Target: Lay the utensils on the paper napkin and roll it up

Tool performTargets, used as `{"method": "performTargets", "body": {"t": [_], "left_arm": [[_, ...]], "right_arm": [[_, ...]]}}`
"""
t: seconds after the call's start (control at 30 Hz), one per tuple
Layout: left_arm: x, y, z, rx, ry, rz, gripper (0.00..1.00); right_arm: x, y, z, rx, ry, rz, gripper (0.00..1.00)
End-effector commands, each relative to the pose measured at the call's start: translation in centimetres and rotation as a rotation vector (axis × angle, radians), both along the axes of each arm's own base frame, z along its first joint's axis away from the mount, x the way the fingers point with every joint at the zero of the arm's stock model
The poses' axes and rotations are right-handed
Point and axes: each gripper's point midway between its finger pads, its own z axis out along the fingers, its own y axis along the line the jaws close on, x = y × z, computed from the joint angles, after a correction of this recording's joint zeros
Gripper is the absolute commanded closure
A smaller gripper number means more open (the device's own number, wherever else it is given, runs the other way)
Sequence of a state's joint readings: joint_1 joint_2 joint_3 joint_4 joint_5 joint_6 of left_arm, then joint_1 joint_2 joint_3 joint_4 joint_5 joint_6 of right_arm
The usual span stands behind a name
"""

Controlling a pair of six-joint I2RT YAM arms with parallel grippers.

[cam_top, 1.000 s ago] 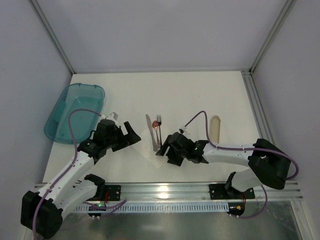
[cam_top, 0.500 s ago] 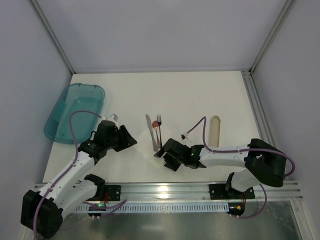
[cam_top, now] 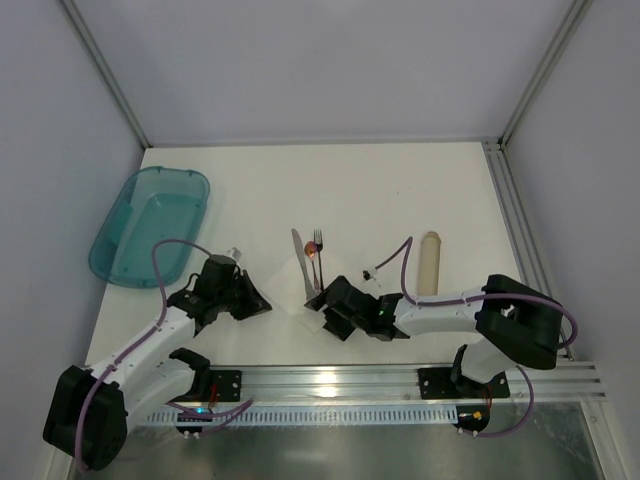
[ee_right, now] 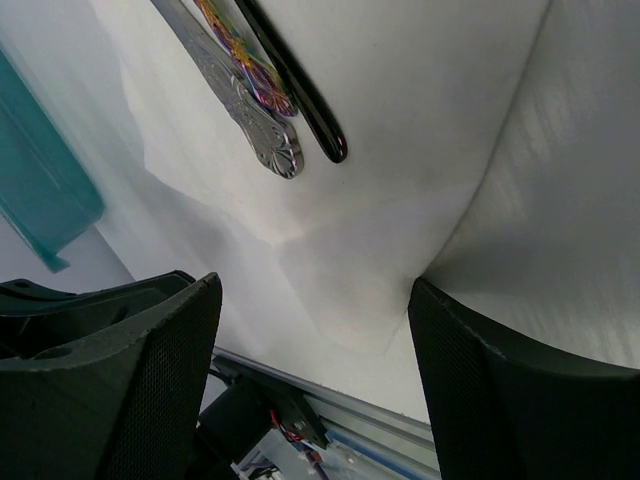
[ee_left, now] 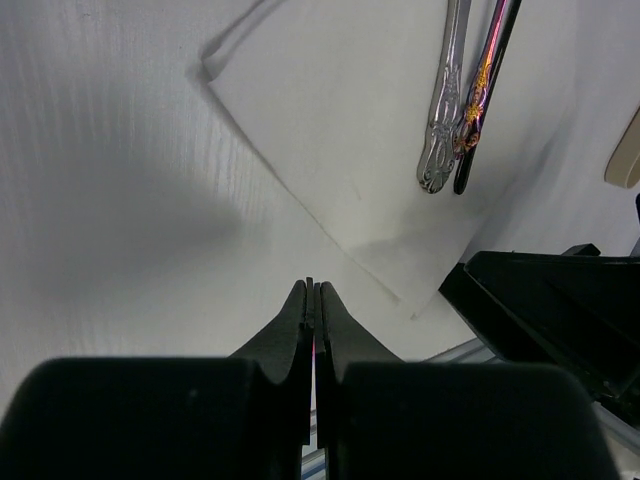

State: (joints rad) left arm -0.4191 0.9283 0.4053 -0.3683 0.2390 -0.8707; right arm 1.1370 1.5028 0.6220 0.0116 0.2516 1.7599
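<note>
Napkin corner lies inside right end effector, jaws spread, empty — utensils point away; left end effector closed, empty

This looks like a robotics lab bench, not a kitchen: a bare white table boxed in by plain pale walls and aluminium posts. Two robot arms, left and right, are bolted to a slotted metal rail and trail purple cables.

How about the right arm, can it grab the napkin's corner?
Probably yes. Its open fingers sit either side of the napkin's near corner with nothing between, and the utensils lie farther up the sheet.
</note>
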Motion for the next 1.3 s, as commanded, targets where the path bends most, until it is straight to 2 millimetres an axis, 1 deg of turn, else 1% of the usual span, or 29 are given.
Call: {"method": "performTargets", "body": {"t": [0.0,0.23,0.33,0.43,0.53,0.6,0.63,0.67,0.7,0.73,0.77,0.8,0.9,0.93,0.97,1.13,1.17,1.23,1.27], "left_arm": [[0.7,-1.2,0.9,-0.061,-0.043,-0.019,1.00],[0.1,-1.4,0.1,-0.071,-0.020,-0.044,1.00],[-0.2,-1.7,-0.1,-0.092,-0.012,-0.052,1.00],[-0.5,-2.2,-0.3,-0.101,-0.011,-0.076,1.00],[-0.5,-3.1,0.0,-0.133,-0.033,-0.106,1.00],[-0.6,-3.8,0.4,-0.165,-0.041,-0.128,1.00],[-0.3,-4.3,0.8,-0.182,-0.060,-0.137,1.00],[-0.4,-4.8,1.1,-0.199,-0.061,-0.153,1.00],[-0.5,-5.1,0.9,-0.202,-0.056,-0.158,1.00],[-0.2,-5.5,1.3,-0.216,-0.075,-0.164,1.00],[-0.3,-5.9,1.4,-0.223,-0.074,-0.173,1.00],[-0.5,-6.0,1.0,-0.221,-0.054,-0.170,1.00],[-0.1,-7.6,1.6,-0.280,-0.076,-0.199,1.00],[-0.2,-7.9,1.3,-0.283,-0.062,-0.207,1.00],[-0.2,-8.4,1.4,-0.293,-0.069,-0.222,1.00],[0.8,-9.4,1.5,-0.297,-0.093,-0.231,1.00],[0.7,-9.7,1.2,-0.296,-0.086,-0.240,1.00],[1.2,-10.2,1.4,-0.290,-0.098,-0.240,1.00],[1.3,-10.3,1.3,-0.286,-0.094,-0.244,1.00]], "right_arm": [[1.8,0.8,1.6,0.041,-0.090,-0.051,0.25],[3.1,0.9,3.7,0.049,-0.171,-0.073,0.25],[3.5,1.0,4.0,0.048,-0.185,-0.080,0.25],[4.0,1.3,4.9,0.062,-0.215,-0.081,0.25],[4.4,2.0,5.8,0.081,-0.233,-0.066,0.25],[4.5,2.4,6.0,0.084,-0.236,-0.057,0.26],[4.5,2.5,5.9,0.081,-0.236,-0.054,0.25],[4.5,2.7,5.9,0.087,-0.236,-0.052,0.26],[4.5,2.7,5.6,0.080,-0.232,-0.050,0.26],[4.4,2.8,5.7,0.082,-0.232,-0.046,0.25],[4.5,2.7,5.6,0.074,-0.236,-0.042,0.26],[4.4,2.7,5.5,0.070,-0.235,-0.039,0.26],[4.4,2.5,5.2,0.058,-0.240,-0.028,0.26],[4.4,2.4,5.2,0.063,-0.242,-0.028,0.26],[4.7,2.4,5.3,0.065,-0.249,-0.023,0.26],[4.8,2.0,5.2,0.041,-0.260,-0.003,0.26],[4.8,1.9,5.5,0.043,-0.267,0.001,0.26],[4.8,1.5,6.0,0.012,-0.315,0.043,0.26],[4.7,1.3,6.6,0.001,-0.337,0.064,0.26]]}}
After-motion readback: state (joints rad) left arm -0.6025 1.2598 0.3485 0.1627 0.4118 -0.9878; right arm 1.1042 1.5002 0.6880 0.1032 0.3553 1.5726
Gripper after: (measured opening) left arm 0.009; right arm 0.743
